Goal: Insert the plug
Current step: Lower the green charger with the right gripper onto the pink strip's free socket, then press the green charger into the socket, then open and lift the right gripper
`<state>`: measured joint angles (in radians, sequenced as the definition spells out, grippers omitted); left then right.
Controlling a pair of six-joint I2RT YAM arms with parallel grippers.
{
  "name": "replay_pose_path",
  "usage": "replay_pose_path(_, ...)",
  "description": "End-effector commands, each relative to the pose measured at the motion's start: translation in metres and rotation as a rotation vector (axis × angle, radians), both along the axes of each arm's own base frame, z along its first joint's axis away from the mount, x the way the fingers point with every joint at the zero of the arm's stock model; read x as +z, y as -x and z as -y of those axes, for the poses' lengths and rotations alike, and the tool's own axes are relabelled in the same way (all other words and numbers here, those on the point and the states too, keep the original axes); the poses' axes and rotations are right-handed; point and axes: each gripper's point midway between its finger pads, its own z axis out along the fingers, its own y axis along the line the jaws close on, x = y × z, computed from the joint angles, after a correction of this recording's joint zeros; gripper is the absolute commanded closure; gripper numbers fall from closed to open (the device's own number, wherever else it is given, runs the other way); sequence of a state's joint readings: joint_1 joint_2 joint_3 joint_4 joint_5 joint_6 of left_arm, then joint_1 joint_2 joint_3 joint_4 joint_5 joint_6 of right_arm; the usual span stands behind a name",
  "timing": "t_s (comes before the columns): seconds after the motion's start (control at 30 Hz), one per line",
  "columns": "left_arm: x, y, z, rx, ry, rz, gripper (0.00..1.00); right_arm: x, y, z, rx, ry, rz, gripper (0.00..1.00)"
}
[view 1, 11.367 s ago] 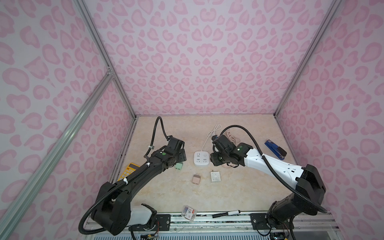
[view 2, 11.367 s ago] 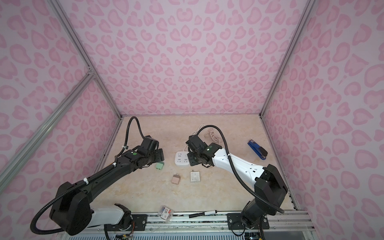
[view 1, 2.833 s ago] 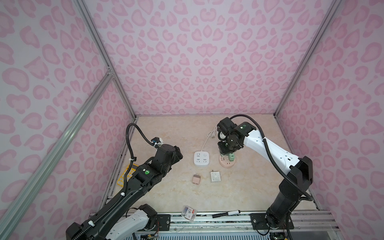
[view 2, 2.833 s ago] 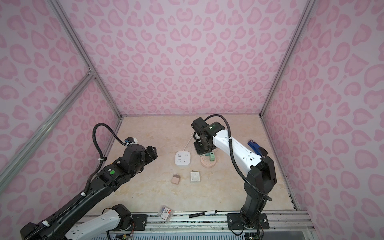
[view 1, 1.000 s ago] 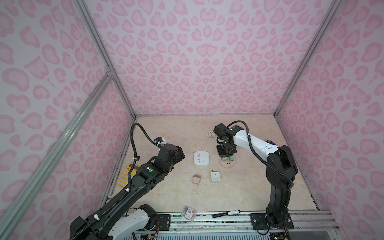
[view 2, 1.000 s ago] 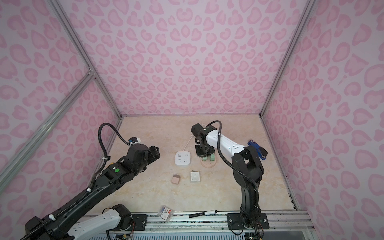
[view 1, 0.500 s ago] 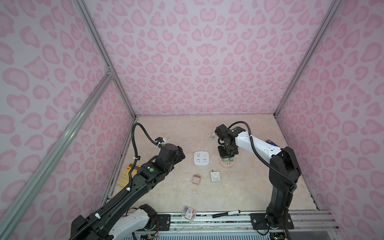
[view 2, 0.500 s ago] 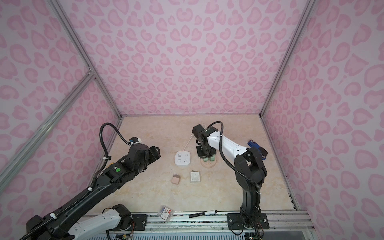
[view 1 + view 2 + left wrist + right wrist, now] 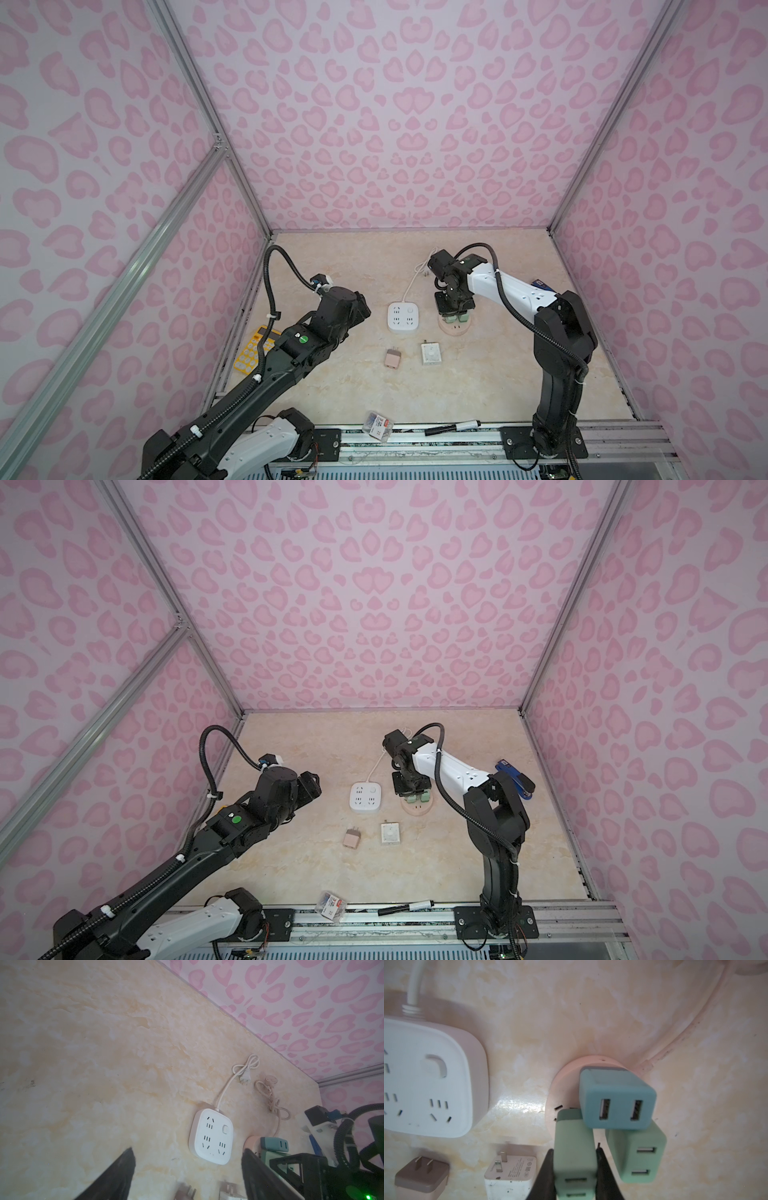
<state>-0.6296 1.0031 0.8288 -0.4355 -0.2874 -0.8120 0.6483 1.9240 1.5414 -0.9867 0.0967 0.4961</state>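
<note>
Mint-green USB charger plug (image 9: 575,1159) stands clamped between the two black fingers (image 9: 546,1172) of the right gripper (image 9: 574,1149), which press on its long sides; its far end meets the face of the round pale-pink socket hub (image 9: 566,1076), beside an uncovered pair of slots; whether its prongs are fully seated is hidden. Two more chargers stand on the same hub: a teal-blue block with two USB ports (image 9: 616,1097) and a second mint-green block (image 9: 637,1155), both just beside the held plug. In both top views the hub sits just right of the white square power strip (image 9: 403,316) on the beige marbled table top (image 9: 478,374); on the near side of the strip lie a brownish-pink two-pin adapter (image 9: 392,358) and a white adapter (image 9: 431,353), apart from each other; the left gripper (image 9: 188,1150) hovers left of the strip, its fingers spread wide, holding nothing.
</note>
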Motion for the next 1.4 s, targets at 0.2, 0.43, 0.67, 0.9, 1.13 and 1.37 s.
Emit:
replay_pose_path(0.2, 0.000, -0.005, 0.002, 0.004, 0.004, 0.017, 0.17, -0.016, -0.003, 0.005, 0.005, 0.046, -0.070, 1.00)
replay_pose_path(0.43, -0.007, -0.006, 0.003, 0.003, -0.001, 0.009, 0.17, -0.037, 0.001, 0.012, 0.022, 0.089, -0.158, 1.00)
replay_pose_path(0.67, -0.008, -0.008, 0.005, -0.003, 0.000, 0.008, 0.17, -0.050, 0.004, 0.016, 0.013, 0.118, -0.183, 1.00)
replay_pose_path(0.9, -0.006, -0.009, 0.006, -0.007, -0.004, 0.013, 0.17, -0.053, 0.009, 0.015, 0.015, 0.103, -0.199, 1.00)
replay_pose_path(1.13, -0.004, -0.011, 0.008, -0.005, 0.006, 0.010, 0.17, -0.026, -0.003, 0.009, -0.004, 0.047, -0.109, 0.82)
replay_pose_path(1.37, -0.001, -0.011, 0.009, -0.004, 0.016, 0.008, 0.17, 0.008, -0.014, 0.005, -0.001, 0.002, -0.010, 0.68)
